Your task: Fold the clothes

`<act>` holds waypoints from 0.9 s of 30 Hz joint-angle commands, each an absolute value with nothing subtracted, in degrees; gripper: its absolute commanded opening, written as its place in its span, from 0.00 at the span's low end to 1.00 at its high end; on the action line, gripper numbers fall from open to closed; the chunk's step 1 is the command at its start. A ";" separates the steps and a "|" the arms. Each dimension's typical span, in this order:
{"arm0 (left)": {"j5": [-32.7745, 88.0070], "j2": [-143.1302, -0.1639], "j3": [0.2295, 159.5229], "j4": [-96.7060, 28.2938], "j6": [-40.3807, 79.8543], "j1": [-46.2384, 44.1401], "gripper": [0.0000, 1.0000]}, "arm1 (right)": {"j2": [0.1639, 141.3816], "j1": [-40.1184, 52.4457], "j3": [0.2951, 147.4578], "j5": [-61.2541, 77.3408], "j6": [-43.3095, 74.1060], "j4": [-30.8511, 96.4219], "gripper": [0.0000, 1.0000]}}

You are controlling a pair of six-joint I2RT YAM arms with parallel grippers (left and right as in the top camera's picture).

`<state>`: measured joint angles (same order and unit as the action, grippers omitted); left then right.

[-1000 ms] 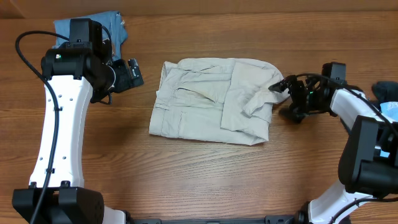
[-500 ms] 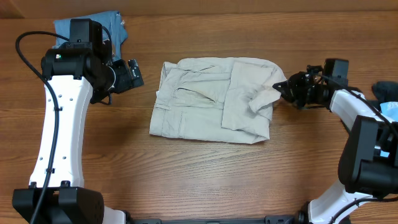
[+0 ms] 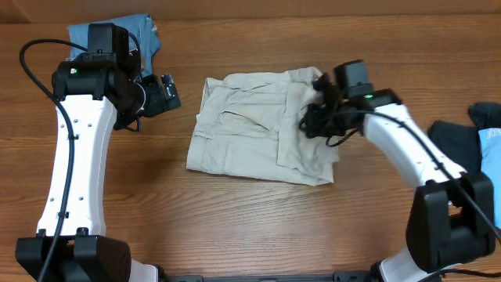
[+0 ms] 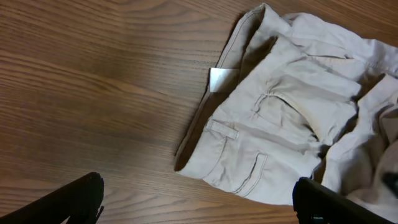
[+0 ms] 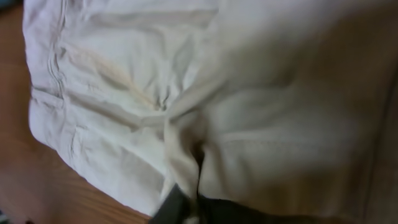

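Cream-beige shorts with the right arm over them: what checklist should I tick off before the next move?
1. Right fingers pinching the cream-beige cotton shorts: ok.
2. Left fingers open, off the shorts: ok.
3. Waistband side lying flat on the wooden table: ok.
4. Right side of the shorts smooth: not ok, bunched.
5. Blue denim piece and dark garment apart from the shorts: ok.
6. Number of layers pinched: cannot tell.
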<state>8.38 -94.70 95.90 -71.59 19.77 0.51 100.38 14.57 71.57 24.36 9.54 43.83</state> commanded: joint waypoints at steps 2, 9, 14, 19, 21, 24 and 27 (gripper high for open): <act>8.88 -95.20 95.72 -71.77 20.16 0.62 1.00 | 99.02 21.69 72.44 15.51 10.13 44.18 0.65; 8.84 -95.20 95.72 -71.77 20.14 0.62 1.00 | 95.96 17.67 83.18 12.51 14.02 52.53 0.66; 8.84 -95.20 95.72 -72.03 20.12 0.62 1.00 | 95.57 -0.45 89.08 12.56 20.86 57.01 0.87; 8.86 -95.20 95.72 -72.27 20.14 0.62 1.00 | 107.13 -11.55 88.82 28.60 8.47 57.41 0.85; 8.82 -95.20 95.72 -72.64 20.12 0.62 1.00 | 112.55 -12.51 88.84 36.71 5.19 57.43 0.84; 8.84 -95.20 95.72 -72.64 20.12 0.62 1.00 | 117.73 -12.10 88.82 41.65 4.40 57.39 0.84; 8.84 -95.20 95.72 -72.62 20.12 0.62 1.00 | 119.72 -10.70 88.71 45.82 4.38 57.63 0.80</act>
<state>8.38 -94.74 95.90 -72.64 19.77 0.51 119.26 -11.90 88.71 39.79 5.72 57.74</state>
